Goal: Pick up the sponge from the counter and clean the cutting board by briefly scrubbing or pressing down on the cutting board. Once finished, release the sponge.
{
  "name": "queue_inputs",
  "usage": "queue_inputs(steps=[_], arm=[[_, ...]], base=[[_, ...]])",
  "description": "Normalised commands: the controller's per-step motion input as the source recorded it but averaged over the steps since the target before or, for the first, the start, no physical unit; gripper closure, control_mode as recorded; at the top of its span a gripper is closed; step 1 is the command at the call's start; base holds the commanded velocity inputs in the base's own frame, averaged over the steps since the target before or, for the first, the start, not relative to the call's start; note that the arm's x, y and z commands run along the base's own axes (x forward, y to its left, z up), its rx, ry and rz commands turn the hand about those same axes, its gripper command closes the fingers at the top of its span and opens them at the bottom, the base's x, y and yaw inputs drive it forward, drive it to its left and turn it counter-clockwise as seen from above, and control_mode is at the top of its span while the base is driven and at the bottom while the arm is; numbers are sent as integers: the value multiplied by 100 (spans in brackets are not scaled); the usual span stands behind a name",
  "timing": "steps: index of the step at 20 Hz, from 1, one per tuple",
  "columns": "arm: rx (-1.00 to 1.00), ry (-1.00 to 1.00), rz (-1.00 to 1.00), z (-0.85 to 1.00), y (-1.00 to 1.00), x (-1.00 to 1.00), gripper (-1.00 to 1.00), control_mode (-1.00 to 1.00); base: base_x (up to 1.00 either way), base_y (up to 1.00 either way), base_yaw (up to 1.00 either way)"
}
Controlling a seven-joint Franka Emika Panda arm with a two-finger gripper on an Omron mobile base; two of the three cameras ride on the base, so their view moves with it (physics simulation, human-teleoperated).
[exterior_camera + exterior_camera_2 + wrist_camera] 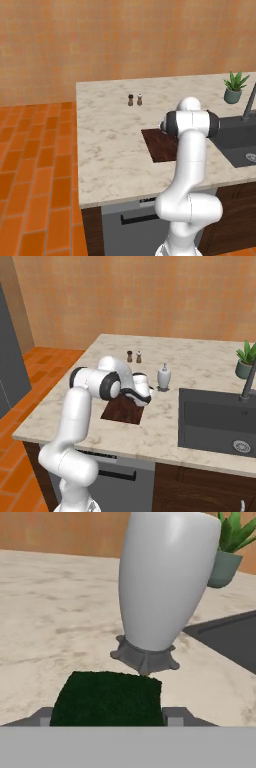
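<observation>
Hand view: sponge [107,698] sits at lower centre, dark green top up, between the two finger tips [175,716] that flank it left and right. Gripper [107,718] looks closed to sponge width; whether the pads actually press it I cannot tell, nor whether it is lifted off the counter [55,612]. Just behind the sponge, centre frame, stands a white soap bottle [165,577] on a grey foot; plant [227,547] at upper right, sink [235,639] at right edge.

Right base view: hand is low at frame centre, near the far edge of the board [122,411], with the bottle just right of it.

Progress, judged: pick-up is under way or just made. Left: carry sponge over the board, press or scrub, let go.
</observation>
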Motion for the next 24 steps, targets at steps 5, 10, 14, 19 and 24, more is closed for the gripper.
queue_inputs(steps=[5, 10, 14, 19, 24], arm=[[0, 0, -3, -96, 1, -100, 100, -100], [0, 0, 0, -100, 0, -100, 100, -100], [0, 0, 0, -100, 2, -100, 100, -100], [2, 0, 0, -100, 13, -100, 100, -100], [0, 0, 0, -100, 16, -100, 100, -100]], base=[[0, 0, 0], [0, 0, 0], [0, 0, 0], [0, 0, 0], [0, 0, 0]])
